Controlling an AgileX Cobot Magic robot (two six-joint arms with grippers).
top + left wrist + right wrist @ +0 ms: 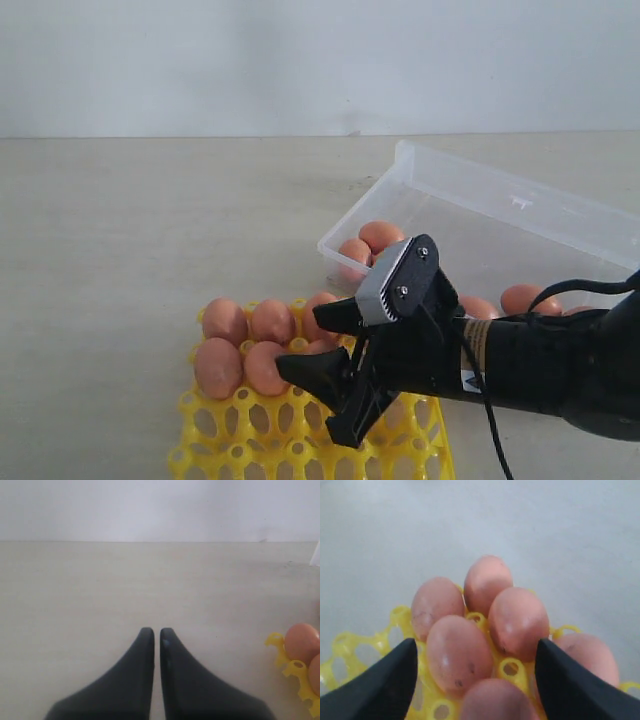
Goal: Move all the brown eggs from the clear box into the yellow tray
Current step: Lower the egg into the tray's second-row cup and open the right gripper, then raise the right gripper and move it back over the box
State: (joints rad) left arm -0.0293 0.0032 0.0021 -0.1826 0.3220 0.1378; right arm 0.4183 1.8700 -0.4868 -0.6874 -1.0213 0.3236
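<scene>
R end effector (318, 343) is spread wide over the tray (215, 440), nothing pinched; L end effector (156, 632) is pressed together above the worktop (75, 590). Several eggs (225, 320) are seated in cups, others left in the box (500, 190). Smooth oval shells could be clipped & cracked if R is lifted askew; knobbed yellow plastic may be snagged

No legible txt; white sticker (468, 380) on right arm (540, 365) too blurry.
</scene>
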